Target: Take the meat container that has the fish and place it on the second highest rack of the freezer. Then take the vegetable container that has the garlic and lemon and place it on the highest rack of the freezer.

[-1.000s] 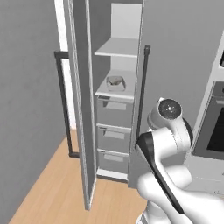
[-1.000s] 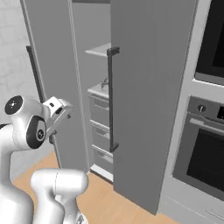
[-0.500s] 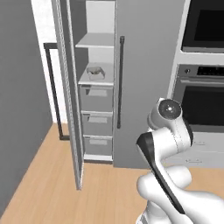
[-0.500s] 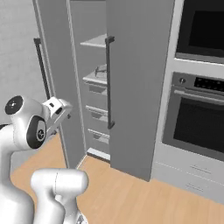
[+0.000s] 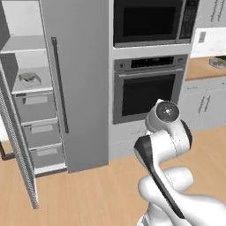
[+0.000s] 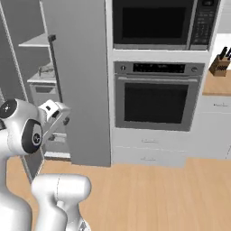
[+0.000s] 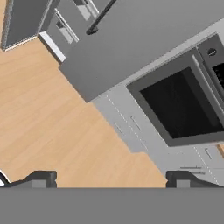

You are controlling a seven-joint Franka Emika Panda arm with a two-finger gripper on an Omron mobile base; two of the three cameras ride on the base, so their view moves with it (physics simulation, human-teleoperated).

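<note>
At the left of the left base frame, a container (image 5: 30,79) sits on a shelf (image 5: 26,87) inside the open freezer (image 5: 79,88). The fingers (image 7: 183,178) stand released and empty, over the wooden floor (image 7: 48,127) near the oven (image 7: 183,105).

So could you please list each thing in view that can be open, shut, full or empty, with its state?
Freezer door: swung open.
Freezer drawers: all shut.
Other fridge door: shut.
Oven: door shut.
Microwave: door shut.
Container: sitting on a freezer shelf; contents too small to tell.
Gripper: fingers spread wide, nothing between them.
</note>
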